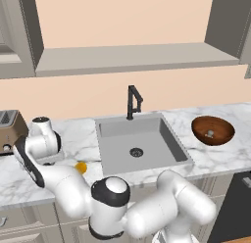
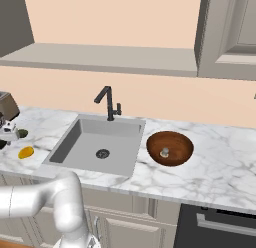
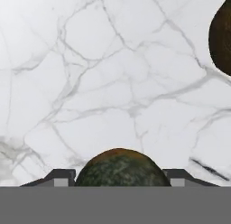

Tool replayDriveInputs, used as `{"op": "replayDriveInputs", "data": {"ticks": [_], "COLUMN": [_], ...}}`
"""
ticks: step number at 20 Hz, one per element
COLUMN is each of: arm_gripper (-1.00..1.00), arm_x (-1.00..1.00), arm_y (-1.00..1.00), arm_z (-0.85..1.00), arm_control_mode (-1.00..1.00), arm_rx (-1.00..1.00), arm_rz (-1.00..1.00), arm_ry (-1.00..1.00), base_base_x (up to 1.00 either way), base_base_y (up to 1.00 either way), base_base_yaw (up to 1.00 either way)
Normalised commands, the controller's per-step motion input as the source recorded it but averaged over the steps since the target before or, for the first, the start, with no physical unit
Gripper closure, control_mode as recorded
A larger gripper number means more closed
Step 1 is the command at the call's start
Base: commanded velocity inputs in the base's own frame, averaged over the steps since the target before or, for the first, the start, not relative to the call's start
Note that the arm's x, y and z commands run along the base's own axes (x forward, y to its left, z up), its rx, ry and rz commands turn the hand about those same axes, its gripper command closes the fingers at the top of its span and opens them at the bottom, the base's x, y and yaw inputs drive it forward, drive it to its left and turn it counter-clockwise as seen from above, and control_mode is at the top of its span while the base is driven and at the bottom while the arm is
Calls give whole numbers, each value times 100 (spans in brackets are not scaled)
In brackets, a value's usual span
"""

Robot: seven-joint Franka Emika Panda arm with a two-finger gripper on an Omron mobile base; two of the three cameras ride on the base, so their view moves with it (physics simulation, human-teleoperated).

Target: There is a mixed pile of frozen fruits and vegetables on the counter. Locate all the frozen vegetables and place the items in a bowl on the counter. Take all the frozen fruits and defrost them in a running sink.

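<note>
The dark green ball [image 3: 121,168] is resting on the counter [image 3: 113,83], sitting directly between the two fingertips [image 3: 61,177] of the gripper [image 3: 121,179], one tip flanking each side. The ball is roundish, so no long axis is governing the approach. The jaws are standing apart with narrow gaps to the ball; whether they are touching it cannot be told. The bowl [image 1: 213,130] is lying well apart, beyond the sink [image 1: 139,144], likely demanding a long carry.
</note>
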Motion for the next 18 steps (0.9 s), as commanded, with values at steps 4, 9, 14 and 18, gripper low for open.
{"op": "replayDriveInputs", "data": {"ticks": [4,9,14,18], "arm_gripper": [100,100,100,100], "arm_x": [-12,-15,-19,-18], "arm_y": [-66,-77,-71,-72], "arm_z": [30,41,26,4], "arm_control_mode": [-100,-100,-100,-100], "arm_rx": [3,2,4,10], "arm_rz": [-11,-10,-12,-12], "arm_ry": [-14,-8,-9,-6], "base_base_x": [0,0,0,0], "base_base_y": [0,0,0,0], "base_base_yaw": [0,0,0,0]}}
